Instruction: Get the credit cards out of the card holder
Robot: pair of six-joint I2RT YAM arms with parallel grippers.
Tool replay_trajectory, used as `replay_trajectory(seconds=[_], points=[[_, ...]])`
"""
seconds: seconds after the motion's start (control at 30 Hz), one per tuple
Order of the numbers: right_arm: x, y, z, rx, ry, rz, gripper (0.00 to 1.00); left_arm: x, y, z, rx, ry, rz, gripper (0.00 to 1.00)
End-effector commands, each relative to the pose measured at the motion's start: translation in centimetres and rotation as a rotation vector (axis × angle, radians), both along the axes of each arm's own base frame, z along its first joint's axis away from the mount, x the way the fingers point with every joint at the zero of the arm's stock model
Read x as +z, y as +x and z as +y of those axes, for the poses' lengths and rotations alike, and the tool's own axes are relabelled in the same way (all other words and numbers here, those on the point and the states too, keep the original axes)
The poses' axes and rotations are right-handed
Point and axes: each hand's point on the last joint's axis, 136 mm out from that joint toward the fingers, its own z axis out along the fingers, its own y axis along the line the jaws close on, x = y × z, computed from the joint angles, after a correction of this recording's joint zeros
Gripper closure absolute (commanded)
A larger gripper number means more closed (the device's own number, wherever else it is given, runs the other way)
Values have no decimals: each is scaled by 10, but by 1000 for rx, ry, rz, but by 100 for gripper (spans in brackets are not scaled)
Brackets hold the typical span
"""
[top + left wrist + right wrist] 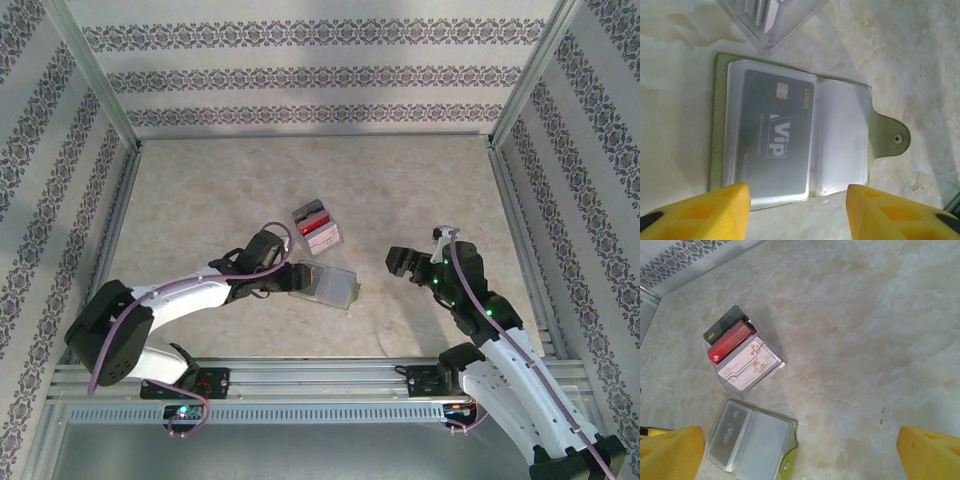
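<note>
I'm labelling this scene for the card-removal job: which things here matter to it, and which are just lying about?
Job: card holder, lying open; grey VIP card in its sleeve; left gripper, open at its edge.
Lying about: clear box of cards.

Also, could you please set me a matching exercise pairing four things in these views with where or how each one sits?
Things:
1. grey VIP card
2. red card
3. card holder
4. right end effector

Places or states:
A. standing on edge in the clear box
B. open, above bare table
C. lying unfolded on the table
D. tucked inside a plastic sleeve

Pairs: 1-D, 2-A, 3-C, 4-B.
</note>
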Motion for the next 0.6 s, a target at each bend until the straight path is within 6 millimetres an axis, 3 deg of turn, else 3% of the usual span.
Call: replay_trajectory(seconds=[0.0,0.57], points=[[-9,-3,-2,5,-7,17,2,8,15,-10,-5,-60,-30,49],[-9,0,-4,-3,-20,17,2,-31,12,-17,-58,-40,63,59]])
